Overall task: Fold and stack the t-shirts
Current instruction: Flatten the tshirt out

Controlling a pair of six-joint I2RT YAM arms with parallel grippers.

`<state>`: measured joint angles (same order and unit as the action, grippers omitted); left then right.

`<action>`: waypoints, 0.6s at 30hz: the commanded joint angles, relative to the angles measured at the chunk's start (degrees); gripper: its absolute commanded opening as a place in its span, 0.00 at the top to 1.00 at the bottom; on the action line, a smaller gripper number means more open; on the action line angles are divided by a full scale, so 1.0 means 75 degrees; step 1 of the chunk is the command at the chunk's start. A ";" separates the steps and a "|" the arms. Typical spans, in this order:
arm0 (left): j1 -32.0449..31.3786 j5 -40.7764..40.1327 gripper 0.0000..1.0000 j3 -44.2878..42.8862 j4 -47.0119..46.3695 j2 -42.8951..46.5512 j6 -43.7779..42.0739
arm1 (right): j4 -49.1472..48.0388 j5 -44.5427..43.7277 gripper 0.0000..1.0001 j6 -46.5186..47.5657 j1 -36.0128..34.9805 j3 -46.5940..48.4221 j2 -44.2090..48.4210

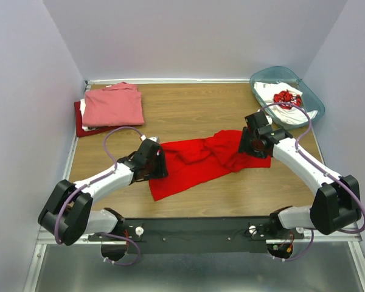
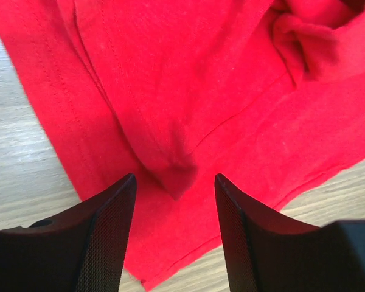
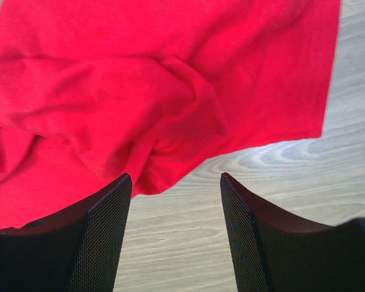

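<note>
A bright red t-shirt (image 1: 201,161) lies crumpled across the middle of the table, also filling the left wrist view (image 2: 188,91) and the right wrist view (image 3: 140,91). My left gripper (image 1: 155,159) hangs open over its left end, a raised fold of cloth (image 2: 176,176) just ahead of the fingers, nothing pinched. Over the shirt's right end my right gripper (image 1: 253,143) is open with bare wood between its fingers (image 3: 106,231). A salmon-pink t-shirt (image 1: 114,104) lies folded on a darker red one (image 1: 80,125) at the back left. A white t-shirt with red print (image 1: 283,97) sits in the bin.
The translucent teal bin (image 1: 310,91) stands at the back right corner. Walls close the table on the left, back and right. Bare wood (image 1: 194,103) shows between the folded stack and the bin, and along the near edge (image 1: 231,198).
</note>
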<state>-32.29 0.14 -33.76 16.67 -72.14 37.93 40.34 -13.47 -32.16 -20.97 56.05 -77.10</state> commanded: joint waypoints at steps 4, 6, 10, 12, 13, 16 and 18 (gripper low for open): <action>-0.0205 0.0227 0.42 -0.0163 -0.0206 -0.0635 0.0157 | -0.0374 0.0320 0.32 -0.0223 0.0007 -0.0266 0.0120; -0.0229 0.0192 0.46 -0.0151 -0.0241 -0.0694 0.0169 | -0.0386 0.0308 0.32 -0.0224 0.0007 -0.0313 0.0167; -0.0288 0.0134 0.49 -0.0245 -0.0195 -0.0694 0.0145 | -0.0398 0.0308 0.32 -0.0235 0.0007 -0.0372 0.0190; -0.0334 0.0110 0.49 -0.0303 -0.0044 -0.0636 0.0169 | -0.0410 0.0343 0.32 -0.0224 0.0007 -0.0360 0.0144; -0.0358 0.0064 0.49 -0.0350 0.0016 -0.0589 0.0192 | -0.0410 0.0355 0.32 -0.0235 0.0019 -0.0349 0.0155; -0.0417 0.0040 0.49 -0.0350 0.0238 -0.0320 0.0332 | -0.0421 0.0355 0.32 -0.0235 0.0019 -0.0360 0.0120; -0.0440 -0.0192 0.49 -0.0362 0.0425 -0.0085 0.0438 | -0.0433 0.0367 0.32 -0.0224 0.0007 -0.0360 0.0097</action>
<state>-34.98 0.69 -35.24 16.73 -75.79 39.35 38.46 -11.64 -33.04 -20.97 53.93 -77.06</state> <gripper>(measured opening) 0.510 0.677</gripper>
